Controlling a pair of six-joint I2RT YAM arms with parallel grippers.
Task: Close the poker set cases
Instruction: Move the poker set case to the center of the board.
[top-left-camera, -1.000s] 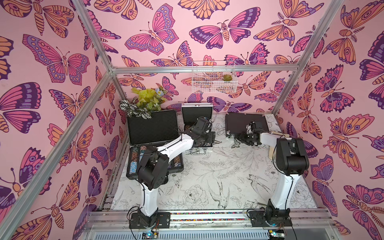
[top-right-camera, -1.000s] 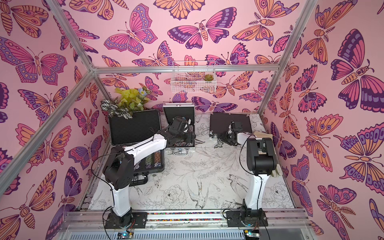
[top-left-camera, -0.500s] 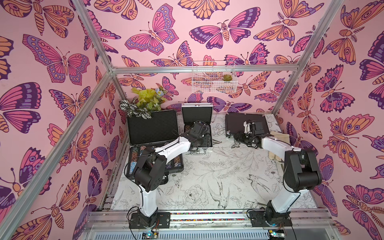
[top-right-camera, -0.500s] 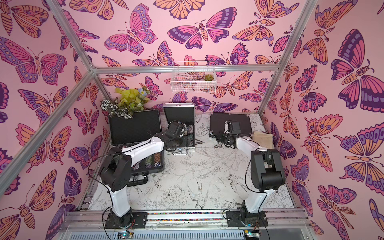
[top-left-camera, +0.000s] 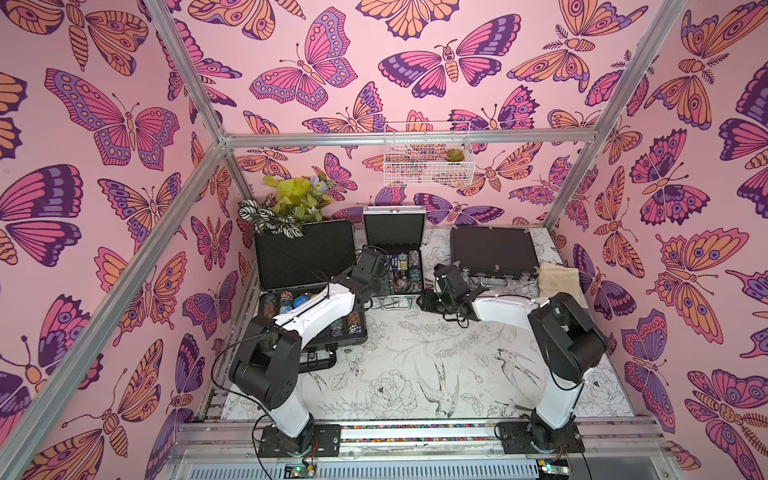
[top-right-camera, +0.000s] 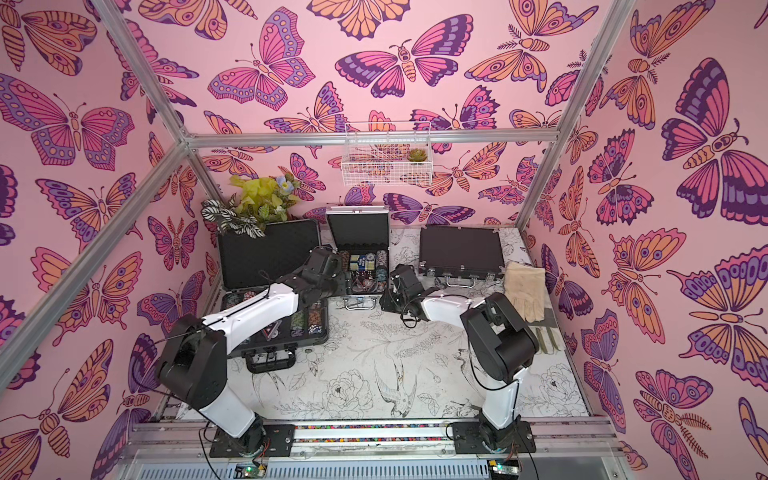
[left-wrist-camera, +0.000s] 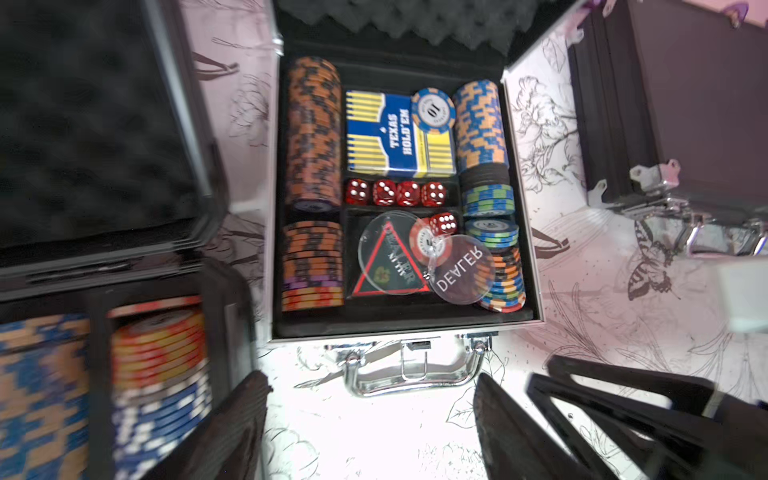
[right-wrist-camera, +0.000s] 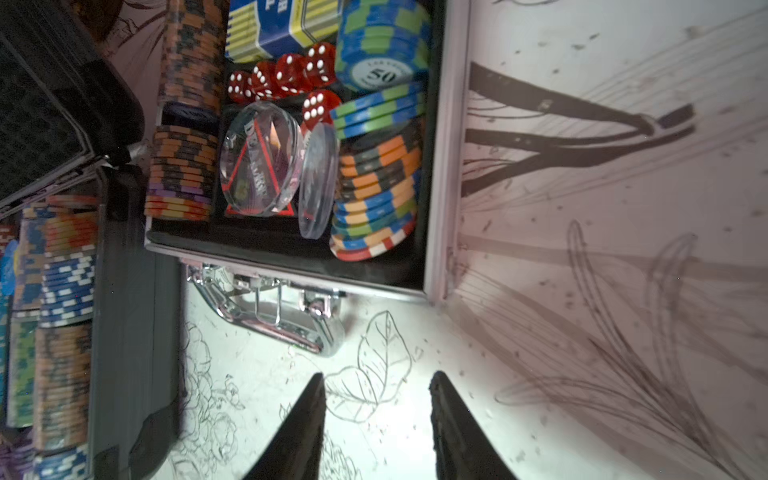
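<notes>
While both arms reach toward the back of the table (top-left-camera: 415, 365), two of the three cases stand open and one is shut.

At rear left, the large dark-grey case (top-left-camera: 299, 257) has its lid upright, lined with black foam. Its base is full of chip rows and lies partly hidden under the left arm.

At rear centre, just beside it, the small silver case (top-left-camera: 395, 232) also has its lid upright, with egg-crate foam inside. Its tray holds chip stacks (left-wrist-camera: 316, 133), a blue and yellow card box (left-wrist-camera: 390, 133), red dice (left-wrist-camera: 395, 193) and clear dealer buttons (left-wrist-camera: 461, 270). Its chrome handle (left-wrist-camera: 415, 374) lies flat on the table.

At rear right, the wide black case (top-left-camera: 492, 251) has its lid down, with silver latches along its front edge.

The left gripper (left-wrist-camera: 370, 380) has its jaws spread wide and empty, just in front of that handle. The right gripper (right-wrist-camera: 377, 376) has its jaws apart and empty, over bare table near the small silver case's front corner.
</notes>
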